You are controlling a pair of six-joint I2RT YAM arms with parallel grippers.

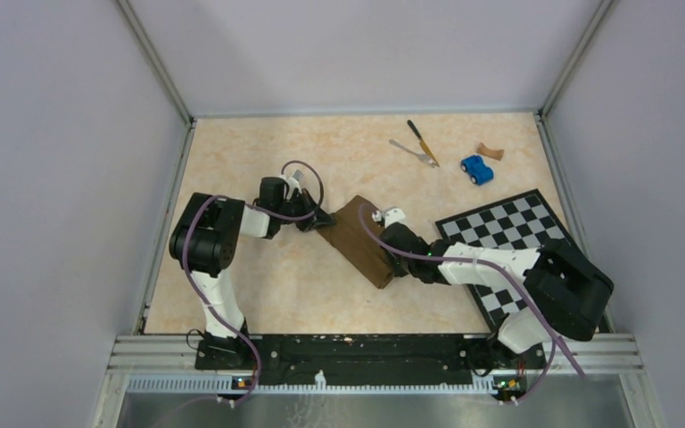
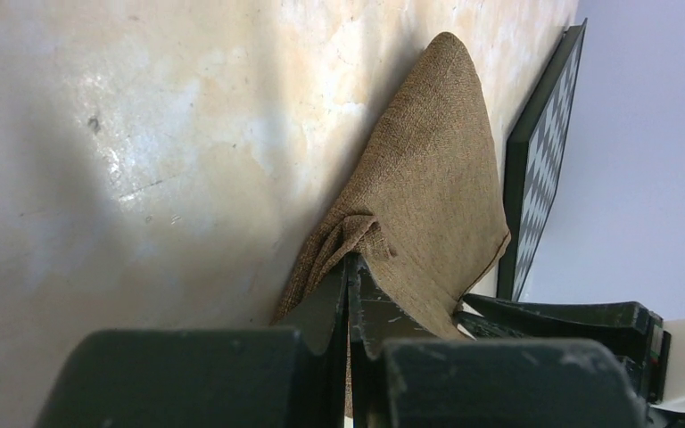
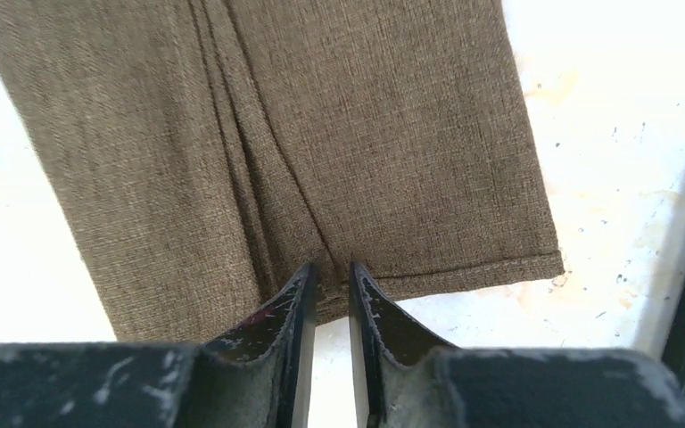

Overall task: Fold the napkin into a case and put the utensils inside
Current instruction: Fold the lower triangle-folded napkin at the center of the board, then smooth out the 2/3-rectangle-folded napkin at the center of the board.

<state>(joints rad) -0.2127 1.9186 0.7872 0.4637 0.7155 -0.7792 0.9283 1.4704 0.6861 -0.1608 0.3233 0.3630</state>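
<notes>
in left hand (image 2: 350,260): napkin (image 2: 428,178) corner; right hand (image 3: 330,272) at hem

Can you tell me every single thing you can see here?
napkin: one, dark brown, folded long, middle of table
knife: one, yellow-orange blade, far side
fork: one, silver, next to knife
toy car: one, blue, right of knife
small piece: one, brown, past car; unclear what
checkered board: one, black-and-white, right side
table: one, pale beige
left gripper: one, black, shut on napkin's far end
right gripper: one, black, at napkin's near end
</notes>
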